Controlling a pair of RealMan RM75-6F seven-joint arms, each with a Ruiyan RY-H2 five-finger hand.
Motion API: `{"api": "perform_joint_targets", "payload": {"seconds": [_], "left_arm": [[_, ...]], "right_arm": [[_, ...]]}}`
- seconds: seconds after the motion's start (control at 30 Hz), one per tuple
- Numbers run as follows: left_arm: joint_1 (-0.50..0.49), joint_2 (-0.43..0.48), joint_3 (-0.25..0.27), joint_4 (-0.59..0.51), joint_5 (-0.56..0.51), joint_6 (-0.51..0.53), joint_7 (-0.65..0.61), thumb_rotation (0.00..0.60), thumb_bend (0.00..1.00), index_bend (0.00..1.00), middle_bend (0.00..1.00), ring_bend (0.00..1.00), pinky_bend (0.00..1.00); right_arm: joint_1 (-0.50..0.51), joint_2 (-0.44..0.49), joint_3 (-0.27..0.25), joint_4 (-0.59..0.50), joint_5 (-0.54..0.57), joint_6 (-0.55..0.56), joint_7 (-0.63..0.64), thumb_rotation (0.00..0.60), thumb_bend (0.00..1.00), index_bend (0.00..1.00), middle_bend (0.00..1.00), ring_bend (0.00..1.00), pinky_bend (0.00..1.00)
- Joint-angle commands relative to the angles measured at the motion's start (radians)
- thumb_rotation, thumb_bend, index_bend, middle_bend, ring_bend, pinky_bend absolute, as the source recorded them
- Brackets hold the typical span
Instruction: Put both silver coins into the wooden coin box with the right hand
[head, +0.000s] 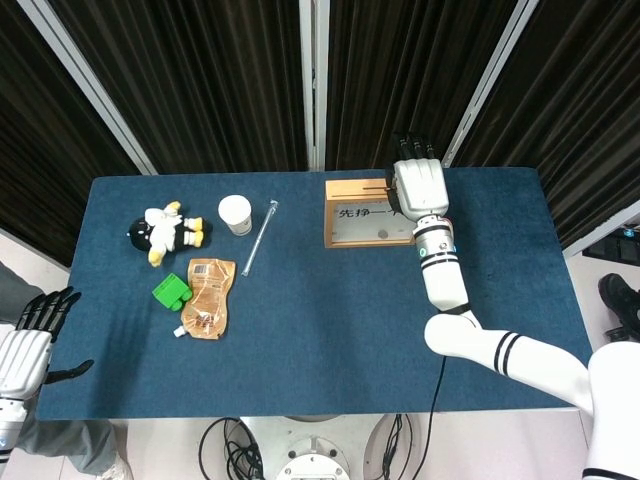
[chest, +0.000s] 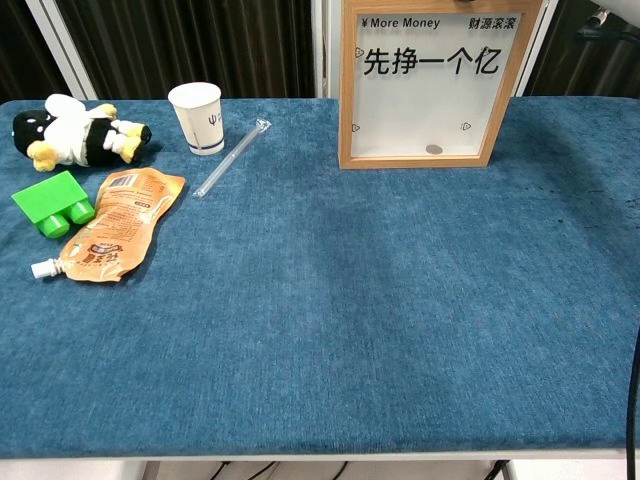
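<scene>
Hovering our right hand (head: 418, 186) over the wooden coin box (chest: 430, 85) top slot edge — grip contents we cannot tell; one silver coin (chest: 433, 149) is lying inside, left hand (head: 22, 350) idling open, far away.

The wide blue table (chest: 400, 330) lay open across its front and right; clutter crowded the far left: plush toy (chest: 72, 131), paper cup (chest: 197, 117), straw (chest: 231, 158), green block (chest: 53, 203), orange pouch (chest: 108, 222); the wooden coin box (chest: 430, 82) stood upright at the far edge.

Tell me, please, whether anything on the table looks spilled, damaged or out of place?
Nothing stands out. The paper cup stands upright, the orange pouch lies flat and capped, and the wooden coin box stands upright.
</scene>
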Motion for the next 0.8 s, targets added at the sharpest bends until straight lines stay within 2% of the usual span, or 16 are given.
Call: {"api": "perform_joint_targets", "payload": {"seconds": [0.03,0.3,0.4,0.47,0.67,0.8], "left_arm": [[0.000,0.000,0.000,0.000,0.000,-0.001,0.000,0.600,0.09,0.06,0.01,0.00,0.00],[0.000,0.000,0.001,0.002,-0.001,-0.001,-0.003,0.600,0.09,0.06,0.01,0.00,0.00],[-0.001,0.000,0.000,0.002,0.000,-0.002,-0.002,0.600,0.09,0.06,0.01,0.00,0.00],[-0.001,0.001,0.000,0.002,-0.001,-0.002,-0.003,0.600,0.09,0.06,0.01,0.00,0.00],[-0.001,0.002,0.000,0.001,-0.002,-0.002,-0.004,0.600,0.09,0.06,0.01,0.00,0.00],[-0.002,0.002,-0.001,0.002,-0.003,-0.004,-0.006,0.600,0.09,0.06,0.01,0.00,0.00]], "right_arm": [[0.001,0.002,-0.003,-0.001,0.002,0.001,0.002,0.600,0.35,0.79,0.07,0.00,0.00],[0.004,0.007,-0.011,-0.006,0.007,0.006,0.006,0.600,0.35,0.79,0.07,0.00,0.00],[0.007,0.008,-0.015,-0.007,0.016,0.003,0.003,0.600,0.34,0.76,0.07,0.00,0.00],[0.009,0.008,-0.017,-0.008,0.020,0.000,0.003,0.600,0.34,0.69,0.06,0.00,0.00],[0.011,0.015,-0.021,-0.013,0.029,-0.011,0.010,0.600,0.33,0.28,0.04,0.00,0.00],[0.009,0.022,-0.023,-0.017,0.027,-0.016,0.024,0.600,0.32,0.10,0.03,0.00,0.00]]}}
